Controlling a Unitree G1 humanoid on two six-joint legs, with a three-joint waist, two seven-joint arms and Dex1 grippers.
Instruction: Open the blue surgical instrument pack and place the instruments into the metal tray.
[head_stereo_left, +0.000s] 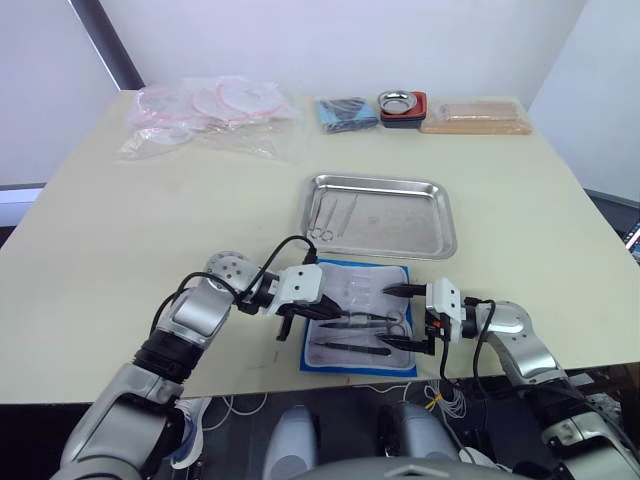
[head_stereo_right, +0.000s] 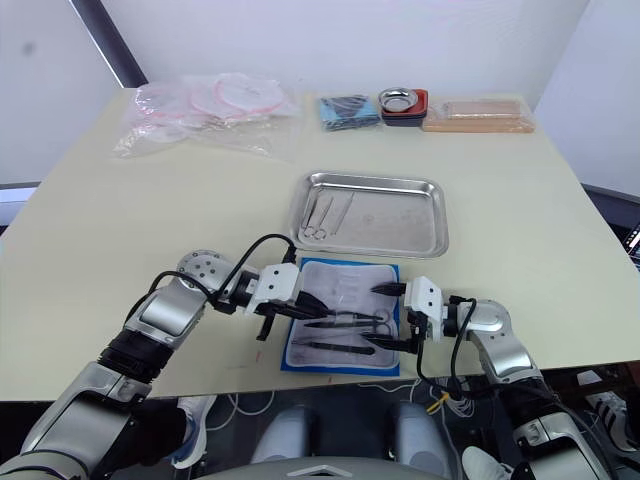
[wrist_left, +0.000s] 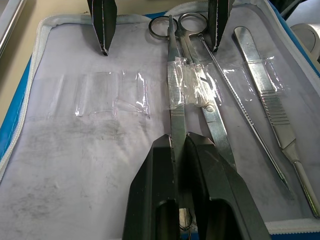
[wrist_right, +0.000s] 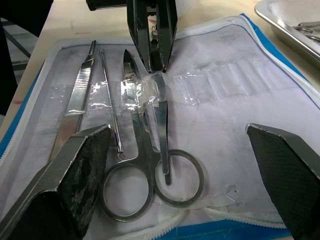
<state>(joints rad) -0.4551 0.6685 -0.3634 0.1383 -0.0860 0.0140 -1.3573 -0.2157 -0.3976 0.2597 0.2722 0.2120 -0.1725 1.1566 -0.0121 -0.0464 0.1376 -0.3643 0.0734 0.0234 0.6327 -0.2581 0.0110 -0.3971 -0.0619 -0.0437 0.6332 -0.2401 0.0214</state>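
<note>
Landmark: the blue surgical instrument pack (head_stereo_left: 358, 318) lies unzipped and flat at the table's near edge, pale lining up, just in front of the metal tray (head_stereo_left: 380, 214).

Left gripper (wrist_left: 179, 150): over the pack's left half, its fingers pressed nearly together around the end of the tweezers beside the scissors (wrist_left: 192, 85); whether they truly bear on the steel I cannot tell.

Scissors: in the middle of the pack, long axis running left to right across it, blades toward the left gripper, ring handles toward the right one. A crumpled clear tape strip (wrist_right: 147, 90) crosses the blades mid-length and appears to pin them to the lining.

Other tools on the pack: a thin probe (wrist_left: 240, 105) and a flat scalpel handle (wrist_left: 262, 85) lie parallel to the scissors on the near side, also under clear tape.

Right gripper (wrist_right: 187, 150): at the pack's right edge, fingers spread wide, the scissor rings lying in the gap between them.

Tray: beyond the pack, with a few instruments (head_stereo_left: 330, 215) already at its left end.

Turning relation: the left arm is on the tweezers; lifting them probably means peeling free of the tape, then carrying away from the robot to the tray.
</note>
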